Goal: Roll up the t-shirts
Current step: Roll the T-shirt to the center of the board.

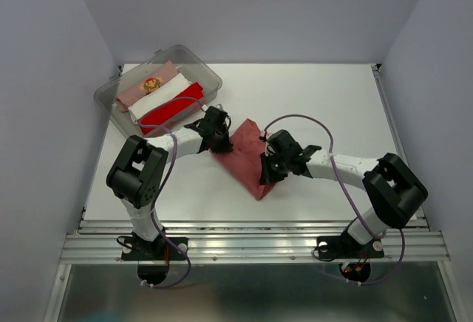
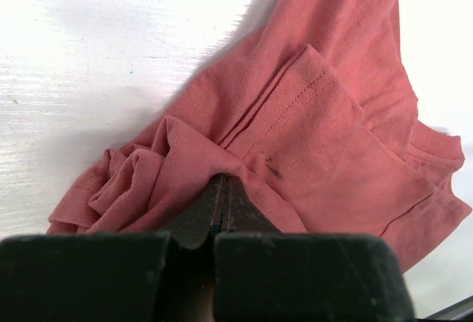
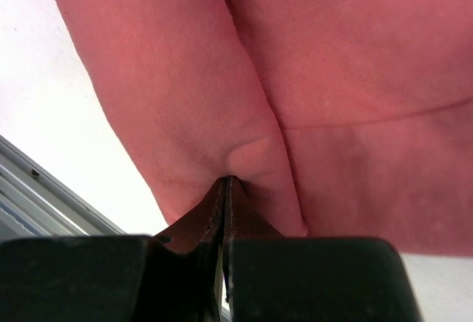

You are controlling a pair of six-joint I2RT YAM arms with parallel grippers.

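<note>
Two pinches | left hand (image 2: 224, 183) clamps brick-red t-shirt (image 1: 247, 161) | right hand (image 3: 227, 184) likewise, tips cloth-hidden

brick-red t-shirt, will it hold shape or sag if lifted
Probably floppy: the brick-red t-shirt bunches into folds at the left hand. Likely to sag between it and the right hand, each pinching only a small fold.

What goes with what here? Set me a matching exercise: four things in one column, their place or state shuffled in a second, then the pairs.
1. brick-red t-shirt
2. white roll
3. pink roll
4. left gripper

a. between two other rolls in the tub
b. lying on the table, outside the tub
c. shut on brick-red cloth
d. bears a yellow-red print

Pairs: 1-b, 2-a, 3-d, 4-c
</note>
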